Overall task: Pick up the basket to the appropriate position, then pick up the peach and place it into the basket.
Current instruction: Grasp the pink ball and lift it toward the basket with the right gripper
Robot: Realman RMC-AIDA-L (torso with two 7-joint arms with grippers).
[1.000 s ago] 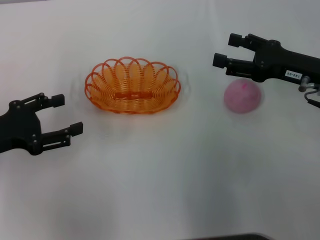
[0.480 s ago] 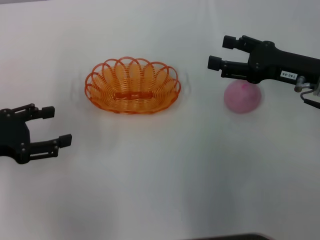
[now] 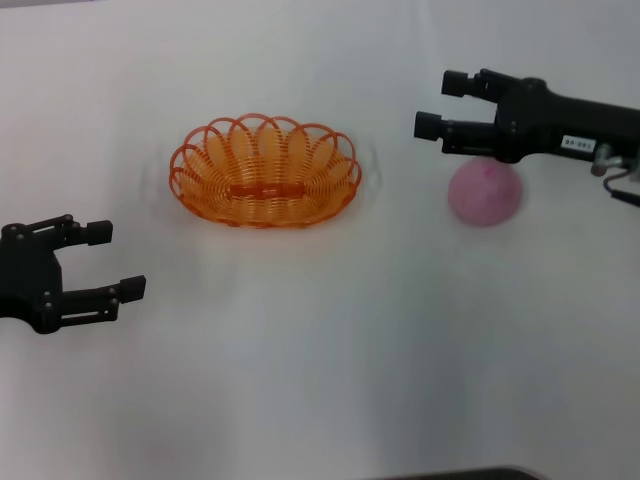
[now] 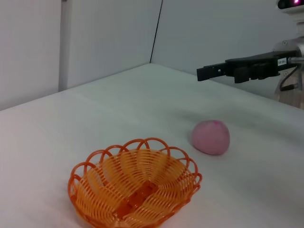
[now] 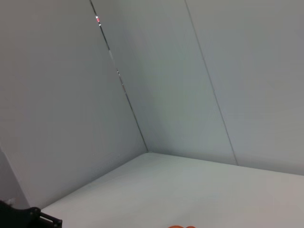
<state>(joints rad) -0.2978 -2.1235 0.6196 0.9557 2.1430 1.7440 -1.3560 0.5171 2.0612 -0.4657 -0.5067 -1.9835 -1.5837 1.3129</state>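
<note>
Two grippers showed in your head view, both with fingers spread and nothing between them. Your left gripper (image 3: 108,262) sat low at the near left of the white table (image 3: 320,380), well apart from the orange wire basket (image 3: 265,172), which rested upright on the table farther off and to its right. Your right gripper (image 3: 442,104) reached in from the far right, its open fingers pointing left, and its black body overlapped the far edge of the pink peach (image 3: 486,192) as you saw it; from that view alone you could not tell whether it touched the fruit. The peach lay on the table well to the right of the basket, with bare cloth between them.

In your left wrist view, the basket (image 4: 135,191) filled the nearest ground, empty, its scalloped rim intact. The peach (image 4: 211,137) sat beyond it on the tabletop, apart from the rim. Your right gripper (image 4: 205,73) hung clearly above the peach there, with a plain gap of air between the two, so nothing was being held.

In your right wrist view, you mostly had grey wall panels (image 5: 142,76) and the far tabletop (image 5: 190,190). A sliver of the basket's (image 5: 182,226) orange rim peeked in at the edge, and a dark piece of your left gripper (image 5: 28,216) showed in the corner.
</note>
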